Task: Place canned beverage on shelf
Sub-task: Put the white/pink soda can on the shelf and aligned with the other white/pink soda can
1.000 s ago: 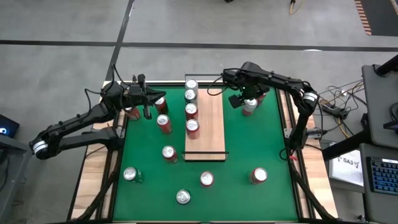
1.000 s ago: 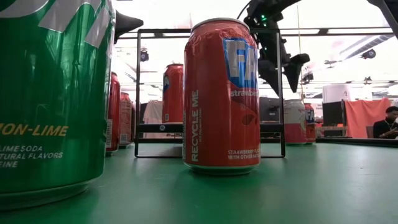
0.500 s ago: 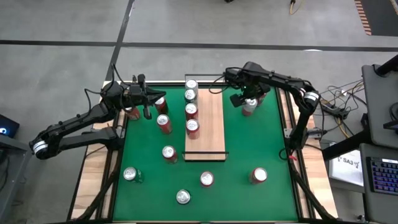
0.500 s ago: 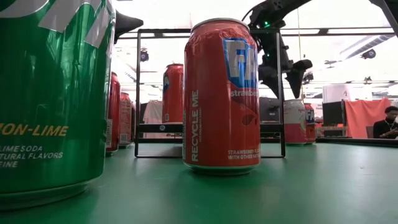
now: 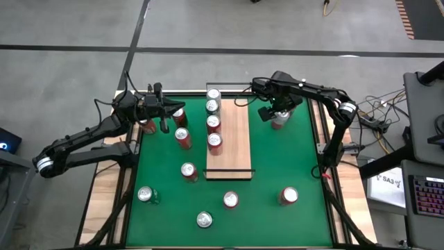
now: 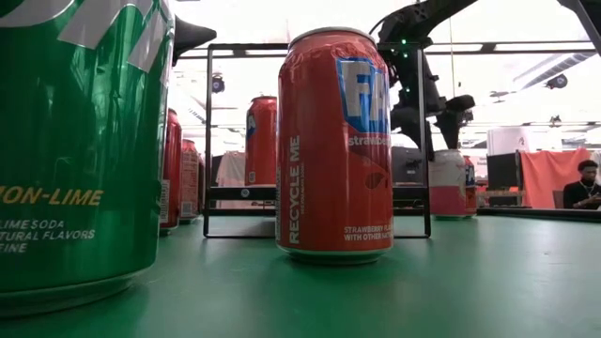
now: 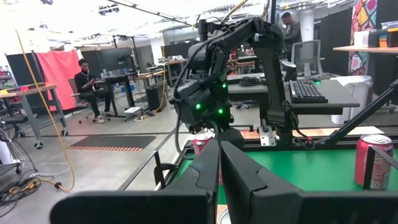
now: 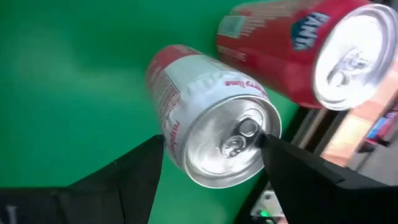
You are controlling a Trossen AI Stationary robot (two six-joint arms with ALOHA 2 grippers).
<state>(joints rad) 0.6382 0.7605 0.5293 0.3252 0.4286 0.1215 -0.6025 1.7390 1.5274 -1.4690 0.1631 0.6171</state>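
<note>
On the shelf [image 5: 229, 142], four cans stand placed; right pincer [image 5: 277, 114], spread wide, straddles a white-and-red can [image 5: 278, 119] beside it, ungrasped; left pincer [image 5: 161, 111] closed, idle; others remain.

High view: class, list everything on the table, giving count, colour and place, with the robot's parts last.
pale wood-grain shelf board with black end rails: one, mid-table, far half.
large green mat: one, covering the table top.
cans on the shelf: four, two of them red, in a row along its left edge.
loose red cans: at least five, three left of the shelf, two near right.
green cans: two, near left.
red-and-white can: one, far right, upright between the right gripper's fingers.
left gripper: shut, far left corner.
right gripper: open, over the red-and-white can.
</note>
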